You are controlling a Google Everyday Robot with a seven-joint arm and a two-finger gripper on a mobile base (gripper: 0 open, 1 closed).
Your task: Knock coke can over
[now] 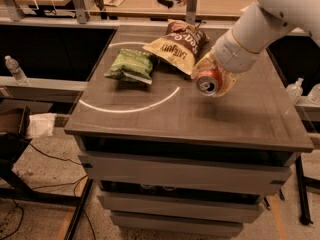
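Claw [214, 78] clasps the coke can [207, 83], tipped, top facing the camera.

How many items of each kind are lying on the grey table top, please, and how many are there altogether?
Chip bags: 2 (green chip bag, yellow-brown chip bag)
Soda cans: 0 (coke can held in the claw, tipped with its silver top facing the camera)
Total: 2
The end effector is at the coke can, to the right of the bags.
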